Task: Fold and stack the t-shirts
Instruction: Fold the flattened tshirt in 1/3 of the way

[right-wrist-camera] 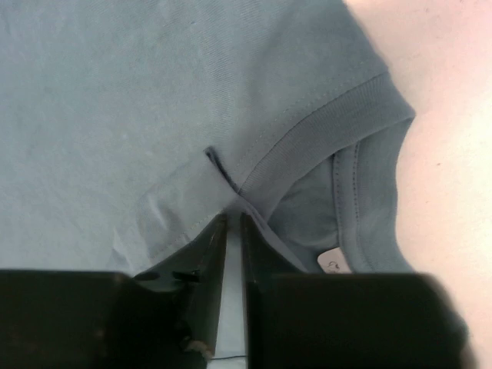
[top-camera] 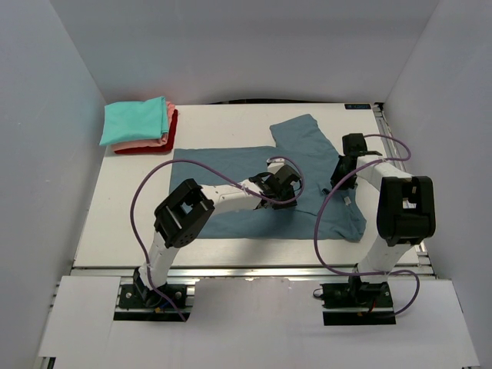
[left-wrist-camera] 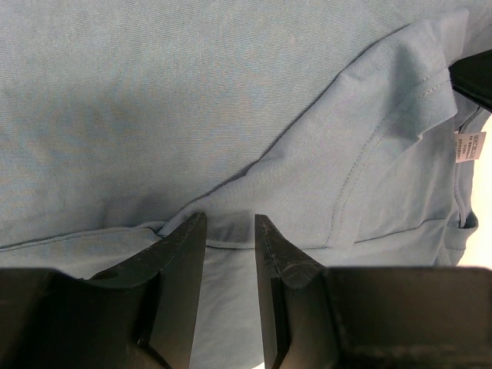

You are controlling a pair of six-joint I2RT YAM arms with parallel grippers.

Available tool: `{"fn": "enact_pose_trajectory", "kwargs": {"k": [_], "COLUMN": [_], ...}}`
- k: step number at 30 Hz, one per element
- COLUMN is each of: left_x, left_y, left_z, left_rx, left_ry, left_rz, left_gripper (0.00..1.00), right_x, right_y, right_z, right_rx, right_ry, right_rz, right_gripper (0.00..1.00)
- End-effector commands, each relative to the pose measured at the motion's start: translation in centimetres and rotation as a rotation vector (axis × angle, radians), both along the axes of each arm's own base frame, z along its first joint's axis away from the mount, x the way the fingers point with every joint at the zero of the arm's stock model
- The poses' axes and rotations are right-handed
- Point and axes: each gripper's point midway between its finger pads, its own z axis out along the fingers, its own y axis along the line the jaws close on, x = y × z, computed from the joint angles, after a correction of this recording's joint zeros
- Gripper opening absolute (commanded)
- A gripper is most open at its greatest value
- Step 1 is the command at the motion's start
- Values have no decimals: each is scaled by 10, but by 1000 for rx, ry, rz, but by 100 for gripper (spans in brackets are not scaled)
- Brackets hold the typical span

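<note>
The large slate-blue t-shirt (top-camera: 231, 165) lies spread on the white table (top-camera: 123, 215), one sleeve pointing to the far side. My left gripper (top-camera: 280, 184) is low over its middle. In the left wrist view its jaws (left-wrist-camera: 231, 223) stand partly apart and straddle a sleeve fold (left-wrist-camera: 361, 138). My right gripper (top-camera: 342, 173) is at the shirt's right part. In the right wrist view it (right-wrist-camera: 233, 219) is nearly closed, pinching cloth beside the collar (right-wrist-camera: 323, 131). The white neck tag (right-wrist-camera: 334, 261) shows by it. The folded teal tee (top-camera: 134, 121) tops the salmon-pink (top-camera: 165, 138) and red (top-camera: 146, 147) ones at far left.
Grey walls (top-camera: 46, 154) enclose the table on three sides. Purple cables (top-camera: 142, 192) loop from both arms over the table and the shirt. The right arm's body (top-camera: 403, 207) stands by the table's right edge.
</note>
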Motion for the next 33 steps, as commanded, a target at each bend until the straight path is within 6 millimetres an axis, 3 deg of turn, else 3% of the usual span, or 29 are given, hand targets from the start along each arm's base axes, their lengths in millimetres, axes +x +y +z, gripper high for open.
{"fn": "enact_pose_trajectory", "kwargs": {"k": [1,12,16,24,33], "left_x": [2,4,3,2,1], "left_y": [-6,-6,-5,-4,-4], "left_z": [18,25,24,23,21], "left_rx": [-23,-29,-30,-28,-27], "left_ry": [-24,-37,-35,-33,-29], "left_rz": [-8,-2,-2,-5,-8], "left_gripper": [42,37,37,37,37], "right_x": [8,-1,-1,-6,-4], "right_y": [1,-3,-3,-3,-4], "right_z": [13,48,52,34,13], "right_rx": [16,-4,-3,-5,-10], "right_ry": [-39,-82,-89,-37,1], "right_rz": [-4,3,9,7,6], "right_gripper": [0,0,17,36,36]}}
